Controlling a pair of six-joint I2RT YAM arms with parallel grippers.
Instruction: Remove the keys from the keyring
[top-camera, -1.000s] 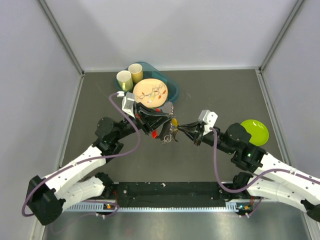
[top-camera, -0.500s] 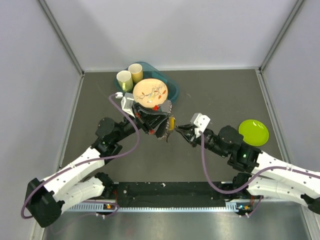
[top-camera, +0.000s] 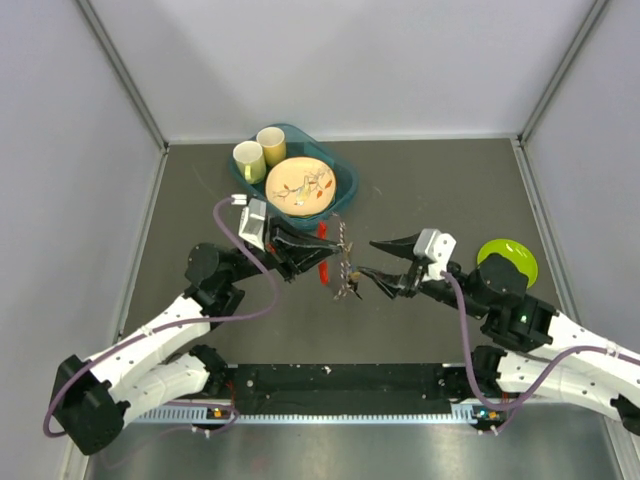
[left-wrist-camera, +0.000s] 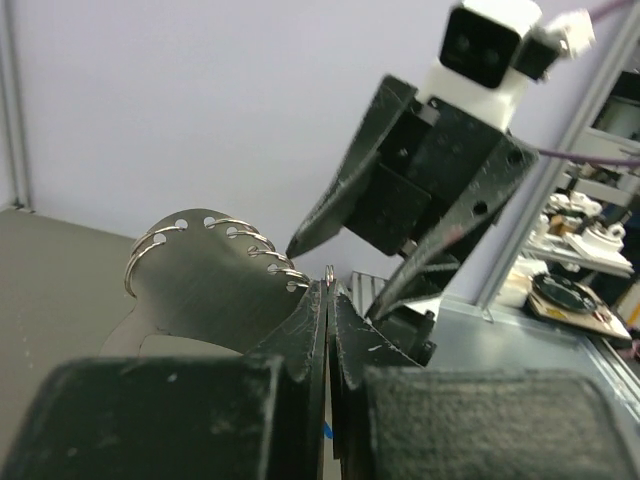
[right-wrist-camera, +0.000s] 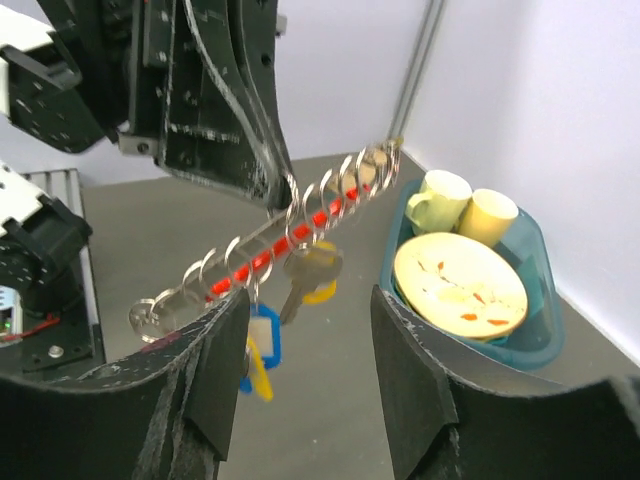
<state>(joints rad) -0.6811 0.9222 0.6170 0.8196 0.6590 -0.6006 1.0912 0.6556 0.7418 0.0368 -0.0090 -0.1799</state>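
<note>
**A:** Starting at the left, there's a teal tub (top-camera: 346, 172) on the far side of the table (top-camera: 440, 190), and it's well stocked. A pale cup (top-camera: 248, 157) and a yellow cup (top-camera: 270, 142) stand upright side by side at its left end, and a cream plate (top-camera: 300, 187) with reddish marks fills the rest.

**B:** Just in front of that tub is the left gripper (top-camera: 322, 250). How are the jaws?

**A:** Clamped right together on the keyring (top-camera: 324, 271). The wrist view shows a bit of its thin metal nipped between the fingers. It's held up off the table, with the red clip showing behind a metal strip lined with small rings.

**B:** And the keys (right-wrist-camera: 312, 272)?

**A:** They're hanging from those rings: a silver one with a yellow head, then a blue tag and a yellow piece lower down.

**B:** Moving right, the right gripper (top-camera: 366, 258).

**A:** Jaws spread apart, nothing in them. Its fingertips sit just beside the dangling bunch. Whether the lower one touches it, I can't tell.

**B:** Far right?

**A:** A lime-green plate (top-camera: 508, 262), flat on the table near its right edge.
</note>
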